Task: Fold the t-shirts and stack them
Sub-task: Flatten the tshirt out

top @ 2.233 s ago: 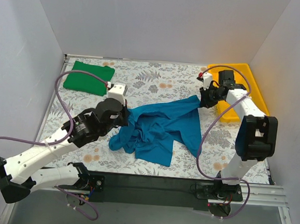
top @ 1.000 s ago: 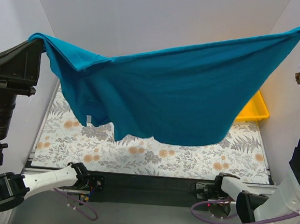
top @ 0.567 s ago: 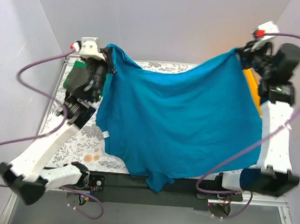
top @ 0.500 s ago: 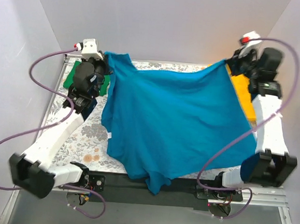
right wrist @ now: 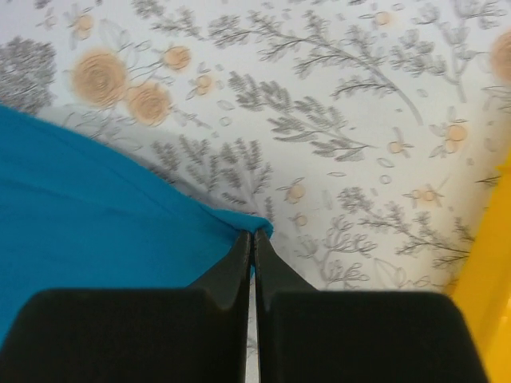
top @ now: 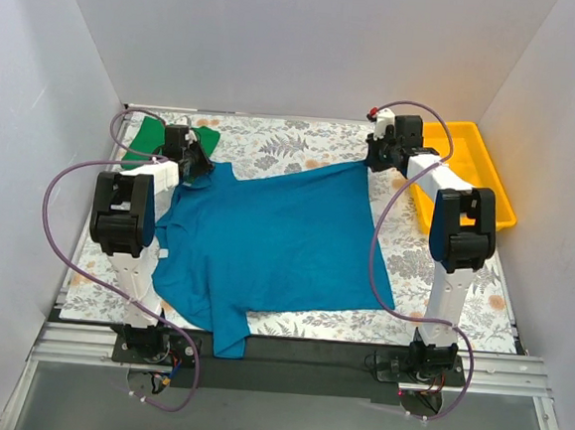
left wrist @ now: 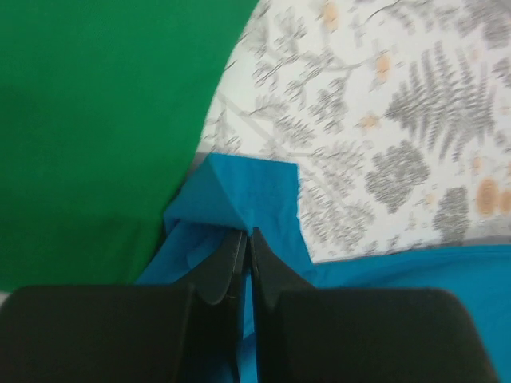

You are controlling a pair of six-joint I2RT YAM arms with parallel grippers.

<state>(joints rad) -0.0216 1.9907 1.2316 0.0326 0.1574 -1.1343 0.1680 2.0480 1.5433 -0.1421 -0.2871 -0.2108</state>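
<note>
The teal-blue t-shirt (top: 276, 239) lies spread flat across the middle of the table, its near corner hanging over the front edge. My left gripper (top: 198, 161) is shut on the shirt's far left corner (left wrist: 239, 199), low at the table. My right gripper (top: 373, 162) is shut on its far right corner (right wrist: 254, 226), also low. The bright green t-shirt (top: 146, 136) lies folded at the far left, partly behind my left arm; it fills the upper left of the left wrist view (left wrist: 96, 120).
A yellow plastic tray (top: 479, 180) stands at the far right, its edge showing in the right wrist view (right wrist: 487, 263). The table has a floral cloth (top: 293, 141). White walls close in the back and sides.
Both grippers have come down and forward from high at the back, laying the hanging blue shirt flat on the table. Both still hold their corners.
</note>
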